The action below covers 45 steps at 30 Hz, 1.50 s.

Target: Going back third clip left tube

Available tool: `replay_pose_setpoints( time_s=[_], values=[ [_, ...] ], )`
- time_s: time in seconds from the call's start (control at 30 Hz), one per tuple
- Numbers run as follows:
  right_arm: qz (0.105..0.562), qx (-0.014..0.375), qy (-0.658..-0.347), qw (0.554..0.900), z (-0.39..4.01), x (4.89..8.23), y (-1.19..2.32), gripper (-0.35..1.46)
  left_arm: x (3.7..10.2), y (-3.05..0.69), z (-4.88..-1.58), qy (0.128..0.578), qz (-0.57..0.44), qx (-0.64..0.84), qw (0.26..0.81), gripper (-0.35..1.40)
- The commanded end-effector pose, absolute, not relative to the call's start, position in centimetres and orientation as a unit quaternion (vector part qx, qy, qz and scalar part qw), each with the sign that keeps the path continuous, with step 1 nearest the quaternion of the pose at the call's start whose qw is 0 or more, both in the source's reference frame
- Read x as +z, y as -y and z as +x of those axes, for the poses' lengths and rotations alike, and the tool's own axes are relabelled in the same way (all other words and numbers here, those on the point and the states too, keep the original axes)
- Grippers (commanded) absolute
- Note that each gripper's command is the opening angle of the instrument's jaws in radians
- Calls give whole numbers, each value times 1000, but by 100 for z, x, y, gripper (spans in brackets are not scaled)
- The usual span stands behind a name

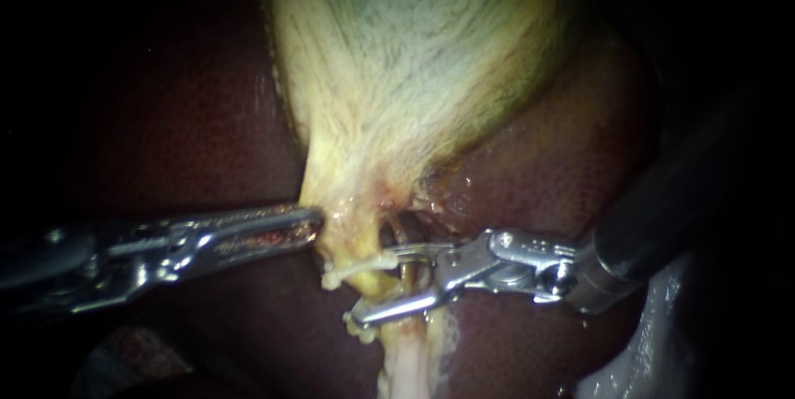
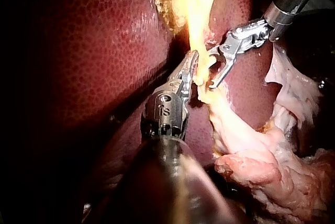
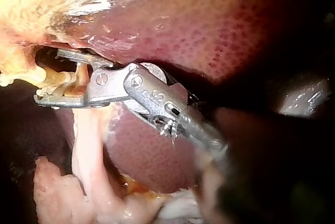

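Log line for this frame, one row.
left instrument: shut on gallbladder | right instrument: jaws open, tube between them

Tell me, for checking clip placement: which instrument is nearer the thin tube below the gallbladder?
Right. The right instrument straddles the tube with open jaws; the left instrument sits beside it, at the neck of the gallbladder.

Right instrument point(image 3: 47, 75) shaft blurred, gallbladder point(image 1: 414, 51) cropped (above)

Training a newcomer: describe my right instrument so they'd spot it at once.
Follow the pale yellow gallbladder on the dark liver down to its narrow neck. There the right instrument comes in from the right; unlike the left instrument, its pincer stands open, astride a thin tube.
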<state>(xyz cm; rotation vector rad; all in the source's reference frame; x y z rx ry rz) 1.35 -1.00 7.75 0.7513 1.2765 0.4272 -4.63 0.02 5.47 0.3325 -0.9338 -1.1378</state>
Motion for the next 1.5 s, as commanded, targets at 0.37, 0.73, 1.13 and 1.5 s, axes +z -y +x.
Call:
replay_pose_setpoints(
  time_s=[0.37, 0.73, 1.13, 1.5],
  values=[
    [311, 190, -585, 724, 73, 729, 67, 60, 548, -3, -462, 424, 151, -516, 729, -35],
    [289, 142, -595, 737, 33, 684, 46, 60, 554, -5, -461, 424, 151, -516, 729, -35],
    [278, 125, -597, 742, 29, 677, 45, 60, 580, -2, -478, 424, 144, -517, 729, -35],
    [275, 121, -599, 743, 29, 678, 45, 60, 603, 8, -512, 417, 147, -512, 736, -35]
  ],
)
